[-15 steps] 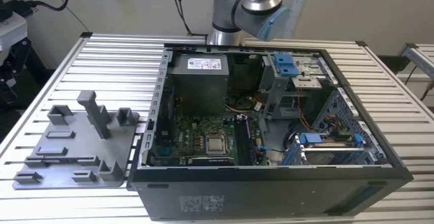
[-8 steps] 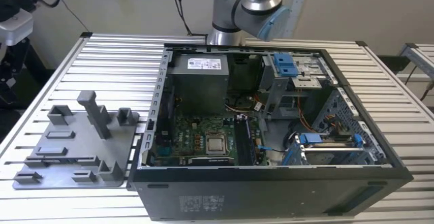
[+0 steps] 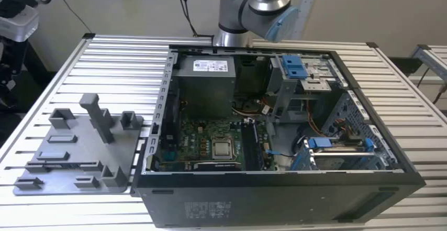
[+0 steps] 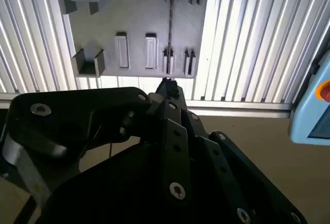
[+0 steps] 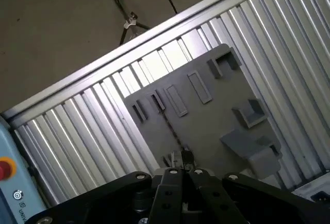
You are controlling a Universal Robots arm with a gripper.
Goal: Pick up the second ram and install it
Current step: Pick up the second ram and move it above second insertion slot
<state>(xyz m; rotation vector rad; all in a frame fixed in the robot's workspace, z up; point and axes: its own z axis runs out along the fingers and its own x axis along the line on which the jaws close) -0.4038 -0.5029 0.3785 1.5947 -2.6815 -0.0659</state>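
Below the narrowed, empty tool (image 4: 167, 85), the second ram (image 4: 170, 28) stands edge-up in its grey holder (image 4: 139, 18).

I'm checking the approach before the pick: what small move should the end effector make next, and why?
Probably lower the end effector straight toward the second ram. In both wrist views its tip lines up with the ram, which stands on edge in the grey holder, and it looks well above the ram, not touching it.

grey holder tray (image 3: 70, 152); silver ribbed table (image 3: 119, 58); black case (image 3: 279, 199); green motherboard (image 3: 199, 136); blue latches (image 3: 294, 66); black pincer (image 4: 167, 86)
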